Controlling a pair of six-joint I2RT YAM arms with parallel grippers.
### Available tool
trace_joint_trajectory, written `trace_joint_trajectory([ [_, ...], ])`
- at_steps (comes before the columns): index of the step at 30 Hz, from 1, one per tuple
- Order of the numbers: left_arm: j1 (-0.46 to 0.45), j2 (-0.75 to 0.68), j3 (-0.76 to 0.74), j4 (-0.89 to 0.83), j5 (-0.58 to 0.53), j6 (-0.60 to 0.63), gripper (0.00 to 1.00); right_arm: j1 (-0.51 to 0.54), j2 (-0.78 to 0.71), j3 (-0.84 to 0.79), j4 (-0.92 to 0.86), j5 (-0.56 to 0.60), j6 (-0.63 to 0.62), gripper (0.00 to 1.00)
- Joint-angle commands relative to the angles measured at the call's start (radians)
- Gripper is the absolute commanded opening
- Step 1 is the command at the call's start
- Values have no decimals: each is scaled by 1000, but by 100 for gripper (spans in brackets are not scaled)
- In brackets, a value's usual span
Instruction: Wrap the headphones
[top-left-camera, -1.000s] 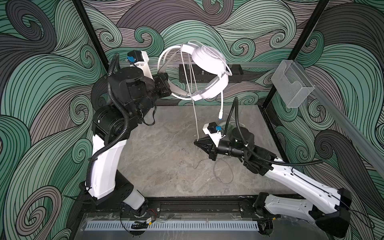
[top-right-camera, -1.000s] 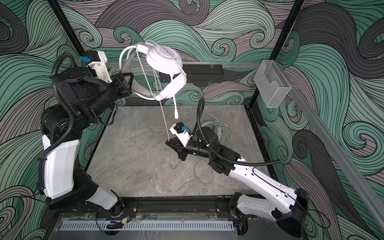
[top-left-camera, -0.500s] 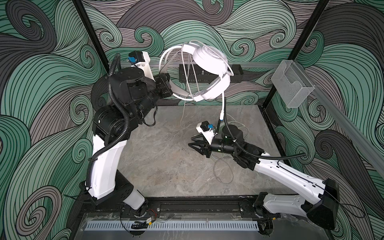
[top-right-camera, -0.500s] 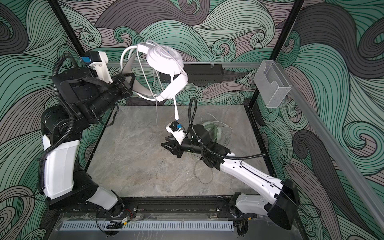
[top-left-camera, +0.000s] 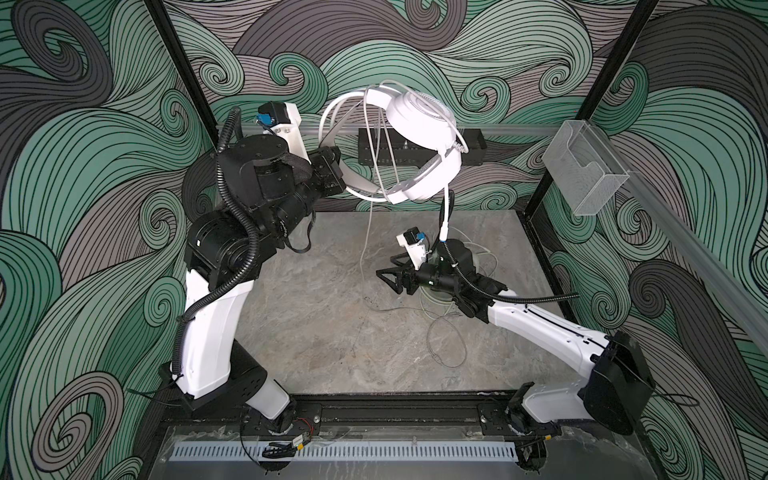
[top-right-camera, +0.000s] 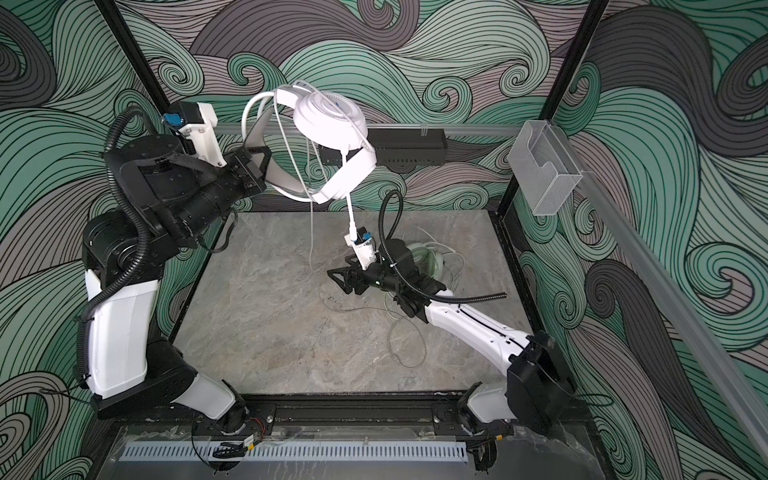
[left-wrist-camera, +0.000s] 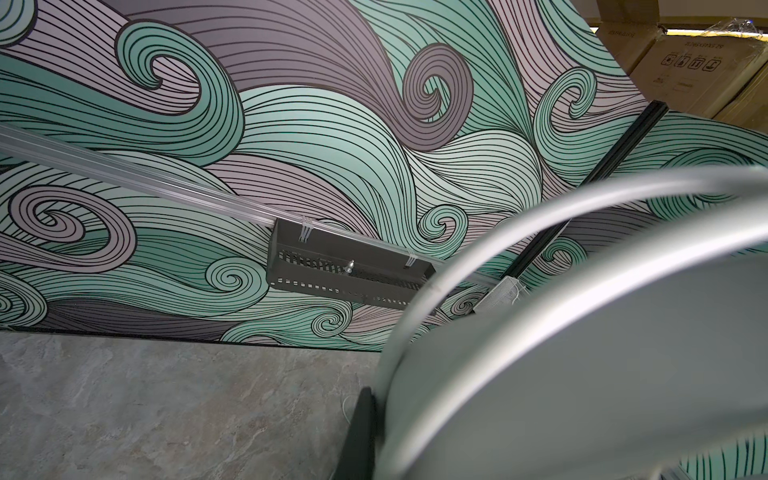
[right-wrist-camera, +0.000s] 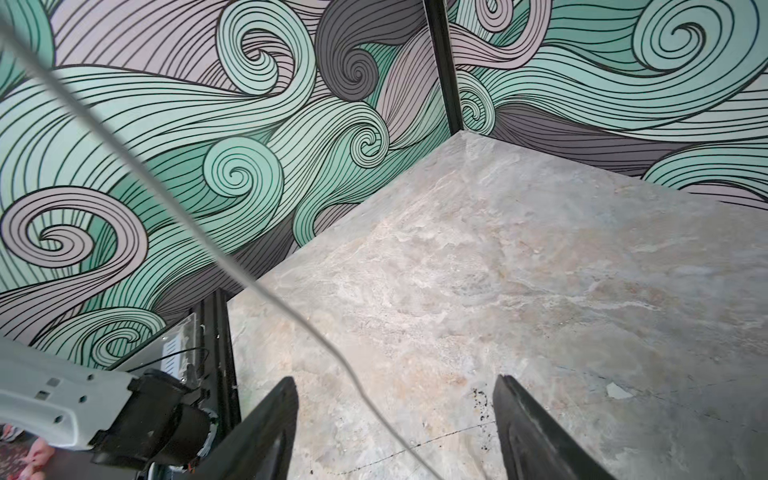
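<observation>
Marble-look grey table (top-left-camera: 316, 340) sits inside teal-and-mauve swirl-patterned walls (top-left-camera: 83, 174). Your left tool (top-left-camera: 337, 176) is clenched on the headband of the white over-ear headphones (top-left-camera: 419, 124), held in the air over the table's far edge: band toward the tool, earcups toward the right arm's side, long axis running across the table. Their thin white cable (top-left-camera: 365, 249) hangs down to the table. Your right tool (top-left-camera: 386, 279) is released, jaws wide, gripping nothing. Pale mint green headphones (top-right-camera: 427, 258) lie on the table under that arm.

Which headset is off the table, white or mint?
The white headset: the left end effector holds it aloft by its headband. The mint headset lies on the table, partly hidden by the right arm.
</observation>
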Motion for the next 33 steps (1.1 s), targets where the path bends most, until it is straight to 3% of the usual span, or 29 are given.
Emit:
trace_joint_trajectory([
  [1, -8, -15, 27, 54, 16, -45, 0, 1, 24, -12, 72, -74, 5, 80],
  [12, -8, -26, 19, 41, 31, -58, 0, -1, 22, -82, 126, -140, 26, 82],
  [33, -8, -14, 2, 44, 53, -82, 0, 3, 268, 51, 268, -182, 149, 82],
])
